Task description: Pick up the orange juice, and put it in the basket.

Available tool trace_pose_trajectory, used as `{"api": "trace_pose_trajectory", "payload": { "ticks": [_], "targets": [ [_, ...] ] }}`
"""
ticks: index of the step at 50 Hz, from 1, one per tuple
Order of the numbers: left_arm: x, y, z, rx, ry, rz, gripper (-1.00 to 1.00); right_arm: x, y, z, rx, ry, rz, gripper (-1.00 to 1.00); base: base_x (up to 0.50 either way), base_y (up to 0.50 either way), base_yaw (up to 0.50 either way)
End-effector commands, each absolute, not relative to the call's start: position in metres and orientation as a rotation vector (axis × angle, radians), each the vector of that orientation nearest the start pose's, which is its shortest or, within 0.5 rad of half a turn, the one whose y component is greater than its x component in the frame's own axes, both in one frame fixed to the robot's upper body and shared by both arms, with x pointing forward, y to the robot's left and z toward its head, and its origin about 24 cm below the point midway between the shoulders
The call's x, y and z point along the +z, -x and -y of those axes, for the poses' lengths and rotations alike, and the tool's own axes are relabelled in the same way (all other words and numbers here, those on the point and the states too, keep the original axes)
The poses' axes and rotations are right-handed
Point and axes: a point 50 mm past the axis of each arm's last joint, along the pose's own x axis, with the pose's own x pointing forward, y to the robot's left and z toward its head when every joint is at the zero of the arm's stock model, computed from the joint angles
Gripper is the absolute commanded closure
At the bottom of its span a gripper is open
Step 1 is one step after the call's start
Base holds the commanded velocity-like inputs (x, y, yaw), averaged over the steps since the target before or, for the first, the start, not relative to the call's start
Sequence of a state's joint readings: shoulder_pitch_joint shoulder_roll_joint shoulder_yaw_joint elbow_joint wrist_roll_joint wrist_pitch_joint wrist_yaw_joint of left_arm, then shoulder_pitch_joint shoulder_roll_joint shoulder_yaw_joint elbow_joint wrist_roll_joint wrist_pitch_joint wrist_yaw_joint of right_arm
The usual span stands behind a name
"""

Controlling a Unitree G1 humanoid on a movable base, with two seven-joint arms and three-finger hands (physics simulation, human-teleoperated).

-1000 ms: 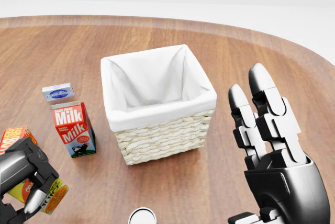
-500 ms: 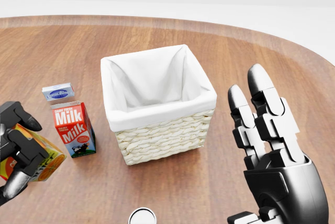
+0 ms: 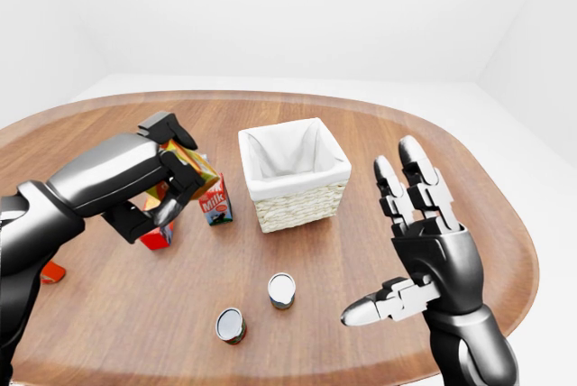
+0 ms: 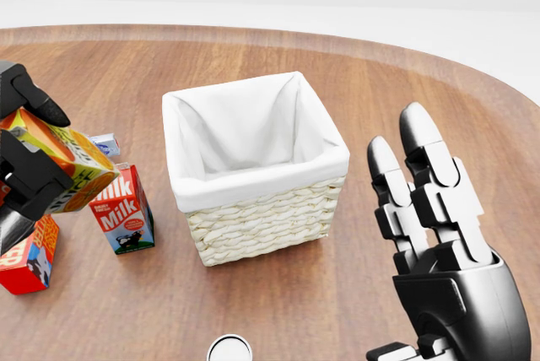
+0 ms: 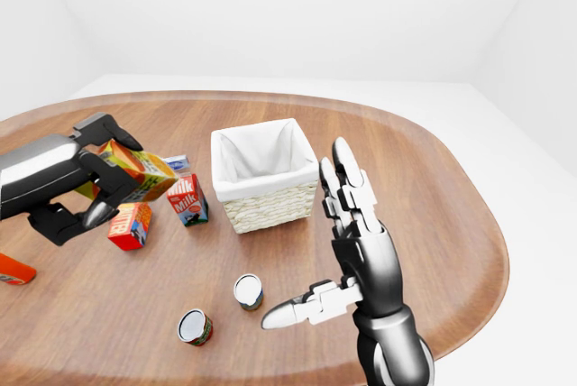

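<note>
The orange juice carton [image 4: 66,163] is tilted and held above the table in my left hand [image 3: 180,179], whose fingers close round it. It hangs left of the basket in the head view, over the milk carton. The wicker basket [image 4: 270,222] with a white cloth lining stands open and empty at the middle of the round wooden table. My right hand [image 3: 388,233] is open and empty, fingers spread upward, to the right of the basket and apart from it.
A red milk carton [image 4: 118,209], a red box [image 4: 25,260] and a small blue box [image 4: 105,143] stand left of the basket. Two cans [image 3: 282,289] [image 3: 231,325] stand on the table below the basket. A red object [image 5: 13,269] lies at the far left.
My left hand has lifted the orange juice off the table, up and toward the basket. The red box below it has come into view. The right hand has not moved.
</note>
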State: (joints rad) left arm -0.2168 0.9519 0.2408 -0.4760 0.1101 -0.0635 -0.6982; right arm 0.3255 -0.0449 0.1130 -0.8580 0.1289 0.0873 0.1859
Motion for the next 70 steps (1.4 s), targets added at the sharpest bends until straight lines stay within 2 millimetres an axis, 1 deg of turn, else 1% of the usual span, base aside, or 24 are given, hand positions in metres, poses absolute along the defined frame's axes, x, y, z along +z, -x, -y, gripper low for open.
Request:
{"api": "trace_pose_trajectory", "payload": {
  "ticks": [1, 7, 15, 21, 28, 31, 37, 42, 46, 55, 58, 62, 67, 70],
  "targets": [
    [0.283, -0.238, -0.204, -0.528, -1.337, 0.513, 1.00, 0.160, -0.166, 0.134, 0.261, -0.068, 0.453, -1.00, 0.00, 0.00, 0.00],
    [0.285, -0.246, -0.195, -0.545, -1.337, 0.532, 1.00, 0.158, -0.167, 0.134, 0.261, -0.066, 0.444, -1.00, 0.00, 0.00, 0.00],
    [0.285, -0.253, -0.190, -0.554, -1.333, 0.548, 1.00, 0.158, -0.167, 0.134, 0.263, -0.065, 0.443, -1.00, 0.00, 0.00, 0.00],
    [0.293, -0.259, -0.189, -0.544, -1.324, 0.563, 1.00, 0.161, -0.165, 0.135, 0.261, -0.066, 0.457, -1.00, 0.00, 0.00, 0.00],
    [0.304, -0.270, -0.187, -0.536, -1.319, 0.571, 1.00, 0.161, -0.166, 0.135, 0.260, -0.066, 0.460, -1.00, 0.00, 0.00, 0.00],
    [0.311, -0.273, -0.180, -0.542, -1.319, 0.594, 1.00, 0.161, -0.165, 0.134, 0.262, -0.066, 0.458, -1.00, 0.00, 0.00, 0.00],
    [0.316, -0.278, -0.170, -0.563, -1.319, 0.613, 1.00, 0.162, -0.165, 0.134, 0.266, -0.069, 0.460, -1.00, 0.00, 0.00, 0.00],
    [0.322, -0.288, -0.160, -0.576, -1.317, 0.632, 1.00, 0.162, -0.164, 0.134, 0.264, -0.069, 0.463, -1.00, 0.00, 0.00, 0.00],
    [0.329, -0.298, -0.148, -0.589, -1.308, 0.661, 1.00, 0.162, -0.165, 0.135, 0.264, -0.071, 0.460, -1.00, 0.00, 0.00, 0.00],
    [0.334, -0.309, -0.133, -0.599, -1.281, 0.699, 1.00, 0.161, -0.165, 0.135, 0.263, -0.072, 0.455, -1.00, 0.00, 0.00, 0.00],
    [0.335, -0.317, -0.129, -0.591, -1.256, 0.685, 1.00, 0.164, -0.164, 0.136, 0.262, -0.074, 0.470, -1.00, 0.00, 0.00, 0.00],
    [0.331, -0.329, -0.124, -0.583, -1.216, 0.656, 1.00, 0.162, -0.164, 0.135, 0.264, -0.072, 0.463, -1.00, 0.00, 0.00, 0.00],
    [0.328, -0.342, -0.123, -0.567, -1.186, 0.606, 1.00, 0.164, -0.164, 0.135, 0.264, -0.074, 0.470, -1.00, 0.00, 0.00, 0.00],
    [0.323, -0.357, -0.124, -0.534, -1.134, 0.551, 1.00, 0.163, -0.164, 0.134, 0.267, -0.074, 0.467, -1.00, 0.00, 0.00, 0.00]
  ]
}}
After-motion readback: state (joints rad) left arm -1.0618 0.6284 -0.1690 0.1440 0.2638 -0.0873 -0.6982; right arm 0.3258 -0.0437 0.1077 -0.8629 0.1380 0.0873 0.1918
